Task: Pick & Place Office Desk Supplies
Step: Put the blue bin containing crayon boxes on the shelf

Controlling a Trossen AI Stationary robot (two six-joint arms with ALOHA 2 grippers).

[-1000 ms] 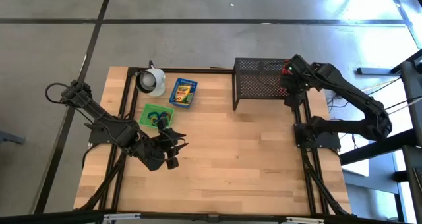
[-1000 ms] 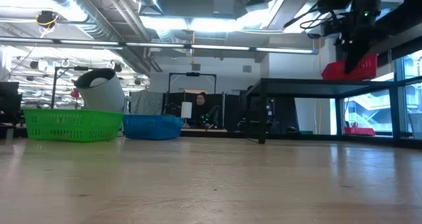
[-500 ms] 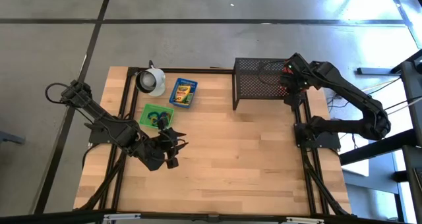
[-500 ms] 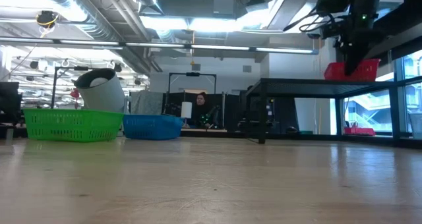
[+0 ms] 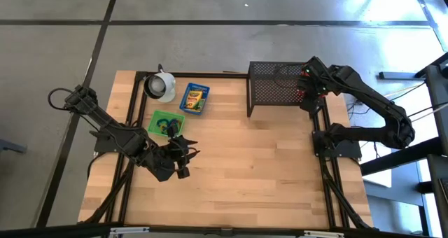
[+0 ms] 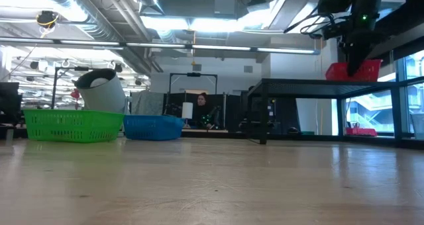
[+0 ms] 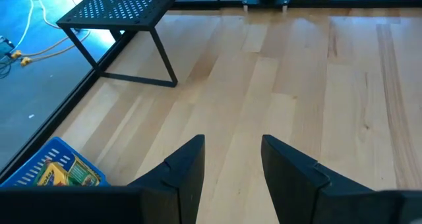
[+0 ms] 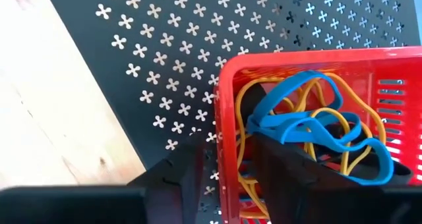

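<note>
A red basket (image 8: pixel 316 132) holding blue and yellow rubber bands (image 8: pixel 310 122) rests on the top of the black mesh rack (image 5: pixel 280 84). My right gripper (image 8: pixel 231 178) hangs open over it, pointing down. One finger is over the inside of the basket's wall and the other is outside it. A green basket (image 5: pixel 166 122) with more bands and a blue basket (image 5: pixel 194 98) with a crayon box (image 7: pixel 59 171) stand at the far left. My left gripper (image 7: pixel 231 178) hovers open just near of the green basket with nothing between its fingers.
A white cup (image 5: pixel 161 85) lies tipped at the far left corner, beside the two baskets. The middle and near part of the wooden table (image 5: pixel 252 175) is bare. A person (image 6: pixel 202 109) sits in the room beyond the table.
The red basket under my right gripper has sunk slightly and now sits level on the rack's top. Both arms have stayed where they were.
</note>
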